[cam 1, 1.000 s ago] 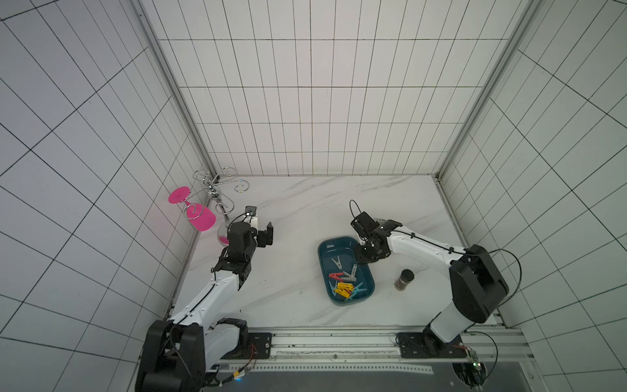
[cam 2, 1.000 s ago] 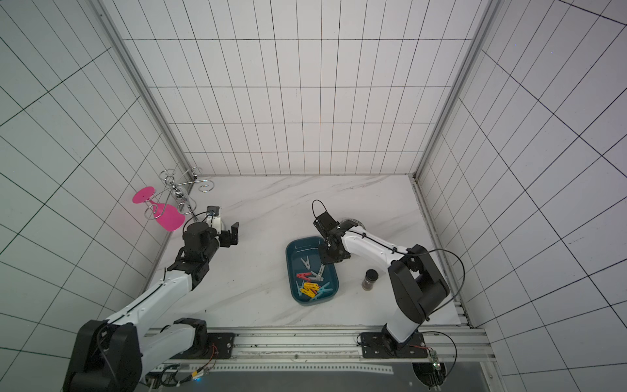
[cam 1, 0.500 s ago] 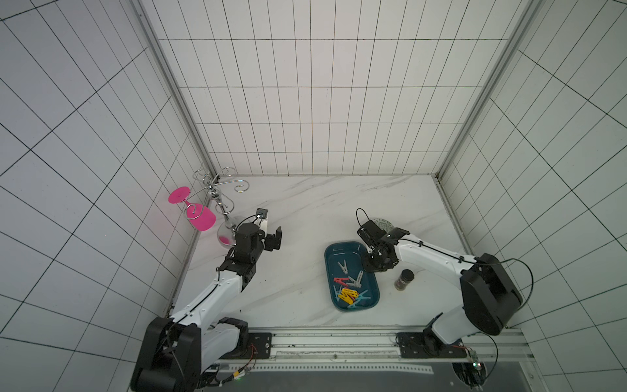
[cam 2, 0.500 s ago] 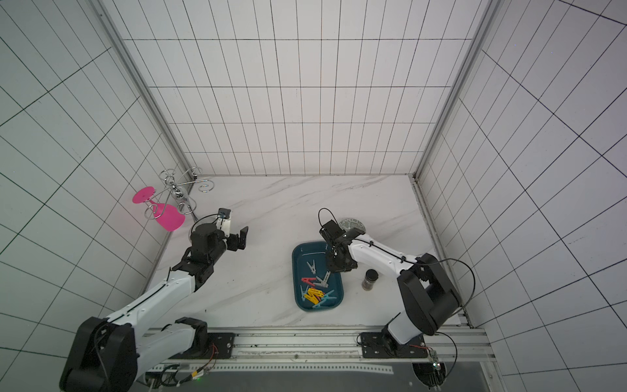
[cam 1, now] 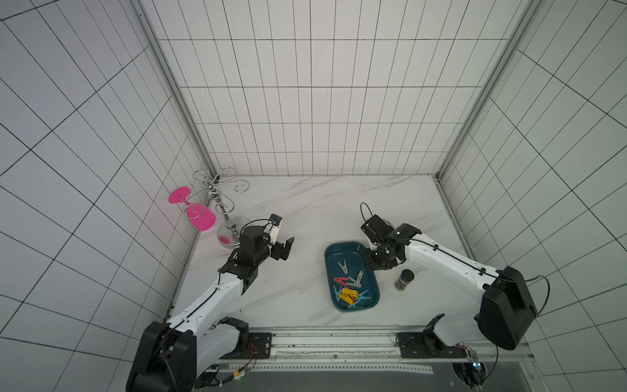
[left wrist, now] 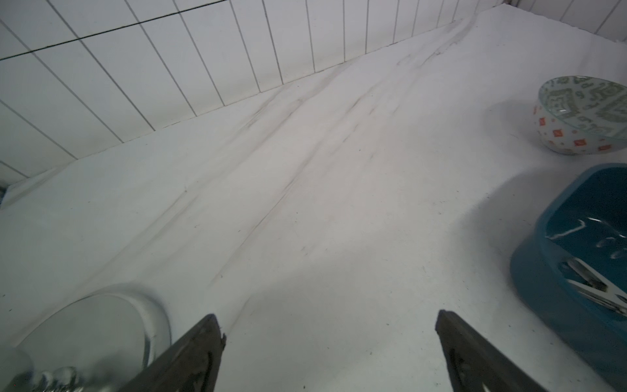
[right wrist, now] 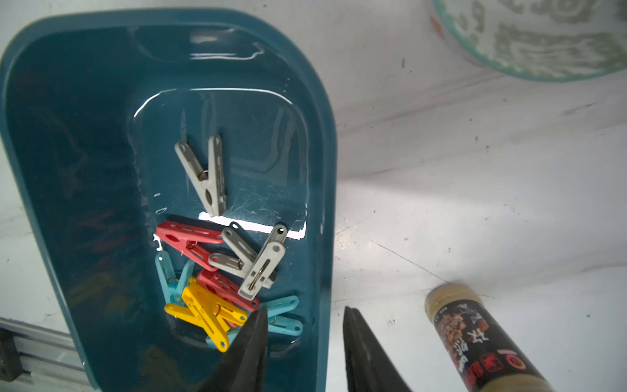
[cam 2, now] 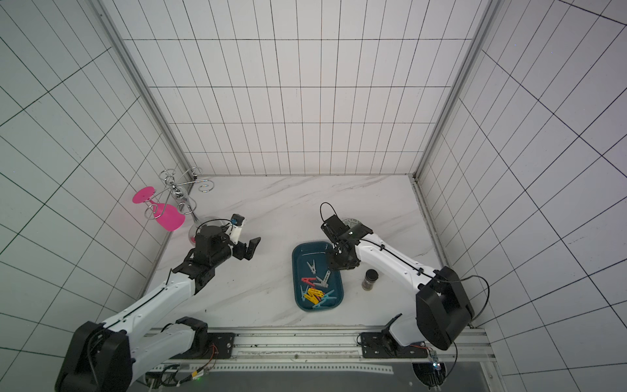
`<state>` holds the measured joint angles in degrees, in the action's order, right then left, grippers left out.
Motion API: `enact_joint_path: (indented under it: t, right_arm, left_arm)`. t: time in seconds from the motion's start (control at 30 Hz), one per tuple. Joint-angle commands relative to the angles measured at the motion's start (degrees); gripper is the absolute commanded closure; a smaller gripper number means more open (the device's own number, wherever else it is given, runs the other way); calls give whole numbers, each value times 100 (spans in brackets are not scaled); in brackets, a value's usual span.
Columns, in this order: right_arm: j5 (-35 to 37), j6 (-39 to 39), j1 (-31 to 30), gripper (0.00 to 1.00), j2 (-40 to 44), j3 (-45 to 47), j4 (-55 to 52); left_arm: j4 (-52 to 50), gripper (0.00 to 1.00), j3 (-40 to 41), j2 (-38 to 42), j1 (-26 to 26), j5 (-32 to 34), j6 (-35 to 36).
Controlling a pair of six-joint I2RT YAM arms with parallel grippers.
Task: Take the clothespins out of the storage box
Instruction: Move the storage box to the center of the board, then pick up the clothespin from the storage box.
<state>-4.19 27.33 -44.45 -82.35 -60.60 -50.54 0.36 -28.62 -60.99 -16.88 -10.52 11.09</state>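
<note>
While the right fingers [right wrist: 251, 346] stand partly parted with nothing pinched between them, their gap lines up with the side wall of the storage box [right wrist: 51, 169]; whether either finger touches that wall I cannot tell. If they close from there, I judge they would catch the wall rather than a peg, and a lift would tip or drag the box. The clothespins [right wrist: 220, 271] all lie inside it, heaped at one end, grey, red, yellow and light blue overlapping, with one grey peg lying apart. Because the heap is interlocked, a pinch on one peg may bring neighbours up and drop them. A spice jar [right wrist: 475, 339] stands just beside the box on that side, so a sideways swing could knock it over; the patterned bowl [right wrist: 543, 40] is near too. Well apart, the left fingers [left wrist: 190, 356] are spread wide over bare desk [left wrist: 305, 203], holding nothing.
</note>
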Motion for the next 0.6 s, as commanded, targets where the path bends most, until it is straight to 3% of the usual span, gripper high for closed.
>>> enact_joint_path:
  t: [0.0, 0.27, 0.57]
  right_arm:
    - [-365, -594, -157, 58, -168, -372, 40]
    - [-884, -1604, -286, 52, -614, -326, 1002]
    - [-1033, -1808, -414, 47, -1466, -355, 1532]
  left_arm:
    - [-280, 1, -254, 51, -199, -685, 362]
    - [-338, 1, -328, -1, -330, -572, 288]
    - [-381, 1, -232, 80, -326, -205, 193]
